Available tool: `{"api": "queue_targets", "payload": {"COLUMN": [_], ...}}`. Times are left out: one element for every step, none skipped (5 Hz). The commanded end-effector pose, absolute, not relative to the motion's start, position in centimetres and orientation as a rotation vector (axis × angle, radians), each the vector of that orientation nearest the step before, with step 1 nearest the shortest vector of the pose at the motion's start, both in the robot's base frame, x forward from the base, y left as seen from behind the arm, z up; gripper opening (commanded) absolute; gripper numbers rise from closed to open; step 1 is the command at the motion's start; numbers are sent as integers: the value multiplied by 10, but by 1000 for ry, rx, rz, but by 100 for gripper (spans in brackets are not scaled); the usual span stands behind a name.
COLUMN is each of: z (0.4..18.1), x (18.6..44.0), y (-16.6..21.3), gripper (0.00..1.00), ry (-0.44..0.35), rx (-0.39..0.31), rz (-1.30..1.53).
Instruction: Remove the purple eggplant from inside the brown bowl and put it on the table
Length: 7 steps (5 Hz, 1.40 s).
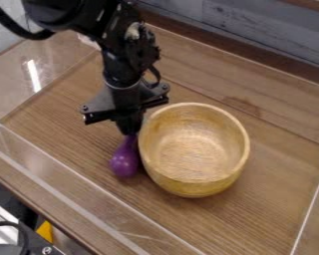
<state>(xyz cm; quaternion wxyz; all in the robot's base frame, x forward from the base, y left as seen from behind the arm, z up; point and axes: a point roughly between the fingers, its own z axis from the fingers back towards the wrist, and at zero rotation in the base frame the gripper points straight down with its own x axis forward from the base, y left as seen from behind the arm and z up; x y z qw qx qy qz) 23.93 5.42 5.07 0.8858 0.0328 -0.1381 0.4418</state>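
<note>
I have one view only, so nothing overlaps with a second camera. It sits high, outside the near edge of the worktop (69, 120), and looks down at a slant across the wood towards the far wall. The clear acrylic walls (69, 204) run diagonally through my picture, so the camera is turned somewhat against the worktop's edges. It is fairly close: the brown bowl (193, 149) fills much of the middle, and the arm (116, 45) enters from the upper left, cut off by the frame.
</note>
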Motion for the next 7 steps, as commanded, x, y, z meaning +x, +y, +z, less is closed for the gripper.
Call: {"api": "queue_targets", "payload": {"z": [51, 42, 50, 60, 59, 58, 67], "x": [250, 253, 249, 247, 254, 261, 274], "y": [58, 59, 54, 52, 47, 41, 32], "gripper": [0, 0, 0, 0, 0, 0, 0], "ry": [-334, -338, -341, -342, -345, -348, -348], "rx": [53, 49, 52, 55, 58, 58, 57], "rz": [889, 855, 869, 890, 915, 942, 967]}}
